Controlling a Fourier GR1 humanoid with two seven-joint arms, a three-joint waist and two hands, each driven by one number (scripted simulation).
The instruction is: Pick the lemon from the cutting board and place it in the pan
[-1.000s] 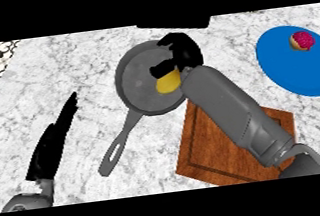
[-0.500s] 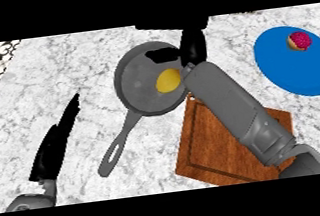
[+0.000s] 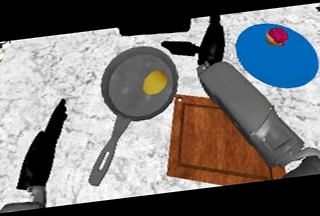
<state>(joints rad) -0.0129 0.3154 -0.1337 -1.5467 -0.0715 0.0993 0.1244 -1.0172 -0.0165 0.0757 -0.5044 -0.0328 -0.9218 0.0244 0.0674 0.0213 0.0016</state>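
1. While the lemon sits inside the pan, toward the dish's three o'clock side, the right hand is just off the pan's rim at about two o'clock, fingers straight and spread wide, holding nothing. As I read it, the placing is done and the risks are all in the way out.
2. Watch that thumb: it juts toward nine o'clock, right by the pan's far rim. A pull-back that swings toward the pan could clip the rim, jolt the pan and set the lemon rolling.
3. And the lemon is round on a shallow pan, resting nearer one edge than the centre, so any knock might carry it up to the wall or over it.
4. Grey forearm now, lying across the cutting board at its one o'clock corner. A low drag back could shove the board into the pan's handle, which runs off toward seven o'clock just beside it.
5. Over at three o'clock, the blue plate with its small pink-frosted cupcake is near the wrist; a wide swing that way risks brushing it.
6. Left hand rests at eight o'clock on the tabletop, fingers straight, well apart from everything.
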